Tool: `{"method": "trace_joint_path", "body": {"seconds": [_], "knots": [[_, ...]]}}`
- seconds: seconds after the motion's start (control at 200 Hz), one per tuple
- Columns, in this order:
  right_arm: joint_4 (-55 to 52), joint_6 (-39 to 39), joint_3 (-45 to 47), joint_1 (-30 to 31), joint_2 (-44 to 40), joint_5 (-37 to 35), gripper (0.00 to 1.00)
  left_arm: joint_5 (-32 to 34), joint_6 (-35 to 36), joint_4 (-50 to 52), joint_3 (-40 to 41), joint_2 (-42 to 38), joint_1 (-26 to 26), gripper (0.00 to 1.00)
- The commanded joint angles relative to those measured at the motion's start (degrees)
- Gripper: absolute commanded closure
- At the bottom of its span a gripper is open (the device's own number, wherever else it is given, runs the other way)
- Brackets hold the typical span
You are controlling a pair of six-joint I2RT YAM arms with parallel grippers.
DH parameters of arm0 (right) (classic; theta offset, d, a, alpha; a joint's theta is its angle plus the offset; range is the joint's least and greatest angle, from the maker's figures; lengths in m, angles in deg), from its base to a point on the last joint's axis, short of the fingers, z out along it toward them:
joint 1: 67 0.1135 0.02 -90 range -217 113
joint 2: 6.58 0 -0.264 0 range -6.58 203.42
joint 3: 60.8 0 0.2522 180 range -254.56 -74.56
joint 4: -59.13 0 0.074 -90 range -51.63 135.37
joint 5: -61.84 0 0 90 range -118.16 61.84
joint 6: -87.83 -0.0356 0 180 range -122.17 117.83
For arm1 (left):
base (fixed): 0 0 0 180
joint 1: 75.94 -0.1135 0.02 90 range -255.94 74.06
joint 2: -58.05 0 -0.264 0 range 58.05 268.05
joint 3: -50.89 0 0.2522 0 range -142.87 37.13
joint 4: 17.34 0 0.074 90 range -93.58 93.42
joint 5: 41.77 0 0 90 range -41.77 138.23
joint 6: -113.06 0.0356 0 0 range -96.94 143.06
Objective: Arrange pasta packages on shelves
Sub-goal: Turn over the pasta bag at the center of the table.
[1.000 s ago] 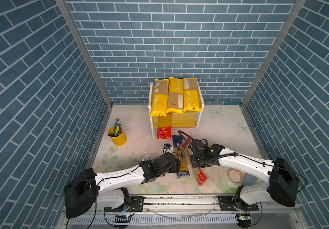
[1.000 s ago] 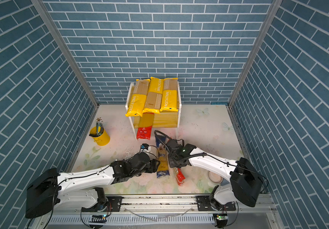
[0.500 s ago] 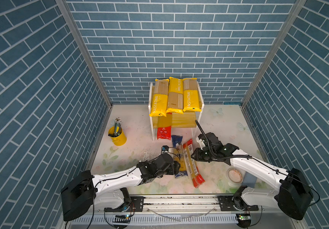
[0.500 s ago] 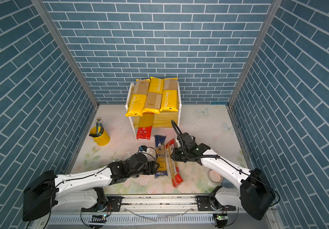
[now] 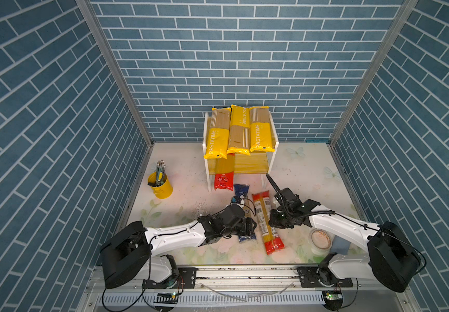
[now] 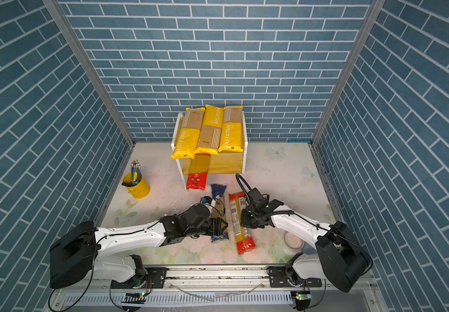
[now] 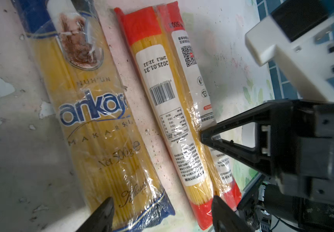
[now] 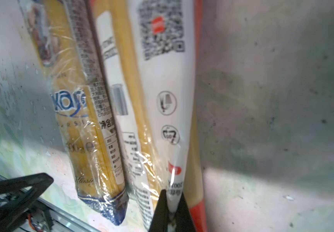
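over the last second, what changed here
The right gripper stayed closed on the edge of the red-ended spaghetti bag that faces it. The left gripper, open, edged further over the Ankara spaghetti bag. The red-ended bag shifted a little; the Ankara bag, the rack and its PASTATIME bags stayed put.

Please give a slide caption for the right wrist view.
Right gripper pinches the clear red-ended spaghetti bag, lying beside the blue-ended spaghetti bag on the table.

Ankara bag (image 5: 241, 190) left of barcode bag (image 5: 265, 216), rack (image 5: 253, 163) behind.
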Motion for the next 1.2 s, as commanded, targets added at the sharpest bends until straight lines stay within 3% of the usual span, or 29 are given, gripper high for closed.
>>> {"method": "trace_joint_path", "body": {"seconds": [0.0, 0.2, 0.3, 0.38, 0.54, 0.6, 0.665, 0.815, 0.905, 1.0, 1.095, 1.195], "knots": [[-10.1, 4.8, -6.5, 3.1, -0.3, -9.5, 1.0, 1.9, 1.1, 3.2, -0.5, -2.6, -1.1, 0.23], [-27.0, 7.4, -20.3, 12.8, 7.9, -29.2, 1.0, 3.5, -0.3, 7.4, 4.5, -10.3, -6.0, 0.24], [-28.0, 7.0, -26.2, 18.1, 14.7, -35.4, 1.0, 4.5, -0.4, 10.7, 6.9, -14.8, -8.1, 0.24], [-26.6, 7.1, -30.5, 21.9, 20.7, -34.1, 1.0, 4.9, -0.6, 13.2, 8.5, -17.5, -9.3, 0.25], [-18.9, 10.6, -33.8, 27.4, 24.9, -21.5, 0.8, 5.9, -2.1, 17.2, 11.5, -22.2, -9.7, 0.25], [-12.6, 10.0, -32.3, 26.9, 24.5, -9.6, 0.75, 5.7, -2.6, 17.6, 12.4, -23.7, -9.7, 0.25], [-6.0, 8.3, -30.2, 26.1, 24.4, -1.3, 0.72, 5.6, -3.0, 17.8, 13.1, -24.8, -9.7, 0.25], [2.2, 5.5, -23.4, 21.9, 19.0, 5.9, 0.71, 2.6, -3.3, 14.6, 13.4, -24.1, -9.7, 0.25], [3.1, 4.9, -19.3, 19.1, 12.2, 6.6, 0.71, 0.2, -3.4, 11.0, 13.3, -23.2, -9.5, 0.25], [0.7, 3.7, -13.9, 16.4, 3.3, 2.5, 0.71, -0.9, -2.7, 10.0, 11.4, -21.8, -9.1, 0.25], [-4.1, 0.4, -7.7, 10.2, -3.6, -1.3, 0.71, -1.4, -1.8, 9.2, 8.1, -18.4, -8.0, 0.24], [-7.3, -0.6, -2.3, 3.4, -8.6, -1.2, 0.64, -1.9, -1.4, 7.9, 3.7, -12.8, -5.7, 0.23]]}}
